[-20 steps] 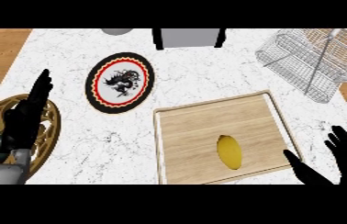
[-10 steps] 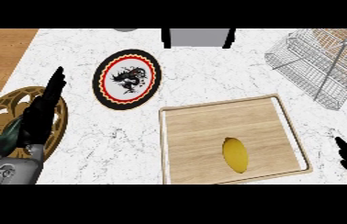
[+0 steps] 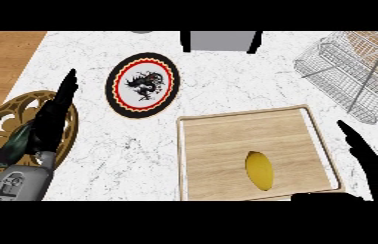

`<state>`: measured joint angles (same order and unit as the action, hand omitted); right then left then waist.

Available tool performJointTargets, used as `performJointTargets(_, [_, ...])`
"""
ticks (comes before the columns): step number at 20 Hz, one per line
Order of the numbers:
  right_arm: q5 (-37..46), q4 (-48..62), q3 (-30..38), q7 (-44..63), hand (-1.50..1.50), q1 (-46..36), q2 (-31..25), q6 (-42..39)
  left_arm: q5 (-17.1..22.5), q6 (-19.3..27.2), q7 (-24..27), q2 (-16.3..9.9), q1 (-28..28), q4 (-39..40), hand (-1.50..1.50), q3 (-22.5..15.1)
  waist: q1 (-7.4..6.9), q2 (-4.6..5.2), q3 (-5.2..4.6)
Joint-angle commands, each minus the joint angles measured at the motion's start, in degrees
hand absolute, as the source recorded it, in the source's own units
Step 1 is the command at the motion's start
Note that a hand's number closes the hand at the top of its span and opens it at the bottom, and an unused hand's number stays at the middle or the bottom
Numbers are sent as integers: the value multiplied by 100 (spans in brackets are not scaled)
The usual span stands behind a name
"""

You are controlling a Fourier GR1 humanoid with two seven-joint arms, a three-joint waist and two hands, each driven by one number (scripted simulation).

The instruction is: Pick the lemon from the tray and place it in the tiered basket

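Head view: lemon (image 3: 259, 169) on tray (image 3: 221, 143), both hands' fingers straight, empty.

no readable text, labels, numbers, anywhere on the counter

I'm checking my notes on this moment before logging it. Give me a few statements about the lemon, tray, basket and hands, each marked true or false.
1. The lemon lies on the wooden tray. True.
2. The right hand holds the lemon. False: it is beside the tray's right edge, apart from the lemon.
3. The wire tiered basket stands at the upper right of the counter. True.
4. The patterned plate sits on the tray. False: it rests on the counter, up and left of the tray.
5. The left hand shows at the left with straight fingers. True.
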<state>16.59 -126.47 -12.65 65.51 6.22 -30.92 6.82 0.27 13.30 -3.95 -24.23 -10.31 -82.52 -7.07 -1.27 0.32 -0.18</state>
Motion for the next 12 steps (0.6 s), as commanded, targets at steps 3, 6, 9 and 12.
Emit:
performJointTargets(3, [-61,311,-397,1753,-150,-774,302,-421,54,-97,52,-29,105,-84,0,137,-3,-24,2])
performJointTargets(6, [150,823,-626,1703,-150,-932,508,-417,-70,-83,87,20,151,-47,0,58,-1,-22,6])
performJointTargets(9, [162,1047,-720,1475,-150,-696,552,-519,-160,2,212,68,43,191,0,147,97,-22,8])
performJointTargets(12, [323,1001,-852,1700,-150,-714,754,-545,-18,-191,183,30,367,-36,0,168,88,-40,8])
